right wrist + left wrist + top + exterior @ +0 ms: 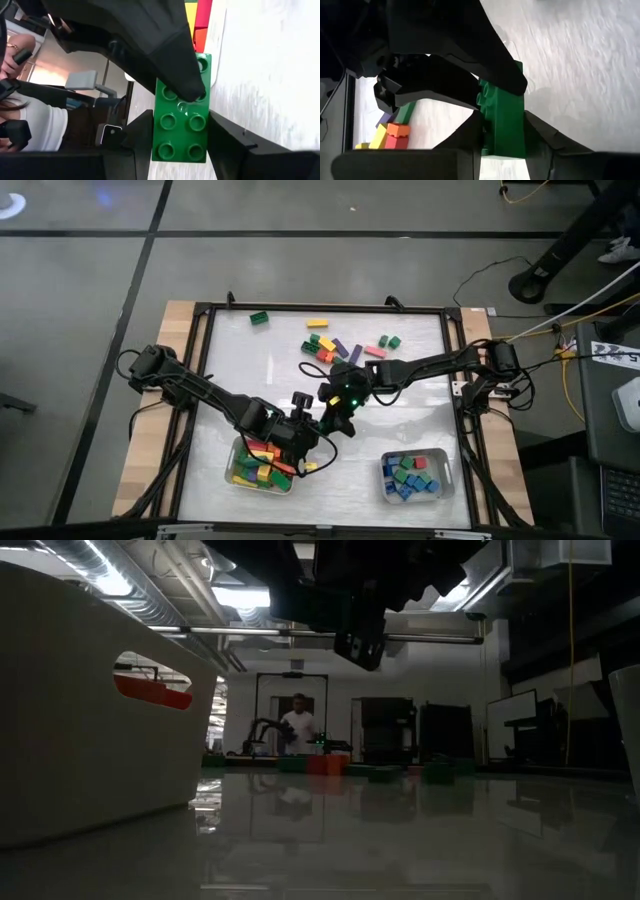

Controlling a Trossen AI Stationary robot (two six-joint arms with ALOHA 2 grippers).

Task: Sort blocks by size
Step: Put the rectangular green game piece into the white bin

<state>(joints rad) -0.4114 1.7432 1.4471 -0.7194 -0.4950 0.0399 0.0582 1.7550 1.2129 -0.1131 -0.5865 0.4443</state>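
Note:
A long green block [504, 117] hangs above the table's middle between my two grippers, both shut on it. My left gripper [322, 428] reaches in from the near left beside the left tray [238, 478], which holds long blocks. My right gripper [343, 402] comes from the right. In the high view the grippers hide the block. Loose blocks [335, 346] lie on the table's far half. The right tray [447, 480] holds short blocks. My left gripper pinches the green block between its two fingers, one on the studded top [482, 131], the other on the underside. The fingers slant down from the table's near left. The block is clear of the table. My right gripper pinches the block's two long sides [156, 142] between its two fingers, at one end. The fingers slant down from the table's right. The left arm's finger [175, 75] lies over the studs at the other end.
A single green block [259, 318], a yellow one [317, 324] and two green ones [388, 340] lie apart near the far edge. A black frame [200, 380] rims the white table. In the low view a person [297, 722] stands far behind the table.

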